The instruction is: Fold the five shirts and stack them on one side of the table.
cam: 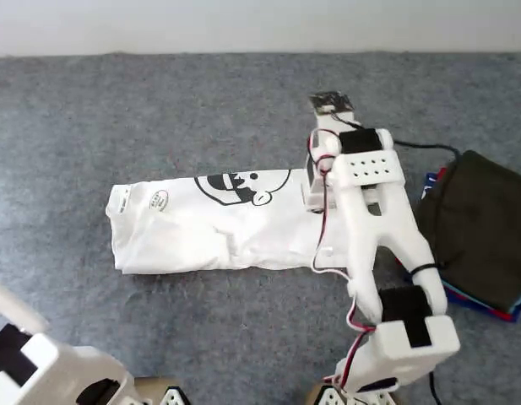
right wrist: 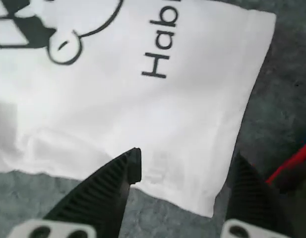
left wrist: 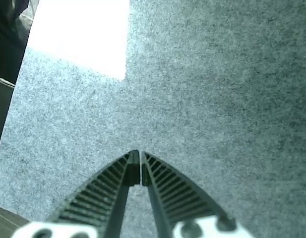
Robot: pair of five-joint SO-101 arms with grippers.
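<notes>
A white shirt (cam: pixel 209 224) with a black bear print lies folded into a long strip across the middle of the grey felt table (cam: pixel 159 101). My right gripper (right wrist: pixel 187 173) hangs open just above the shirt's (right wrist: pixel 143 99) right end, near its hem corner, with nothing between the fingers. In the high view the right arm (cam: pixel 370 194) reaches in from the front and covers that end. My left gripper (left wrist: pixel 139 171) is shut and empty over bare felt, with a bright white patch of light on the felt (left wrist: pixel 83 34) farther off. The left arm (cam: pixel 49 371) sits at the front left corner.
A stack of folded shirts (cam: pixel 480 228) lies at the right edge, dark olive on top with blue and red ones beneath. A black cable (cam: pixel 425 146) runs from the right arm toward the stack. Bare felt spreads behind and in front of the white shirt.
</notes>
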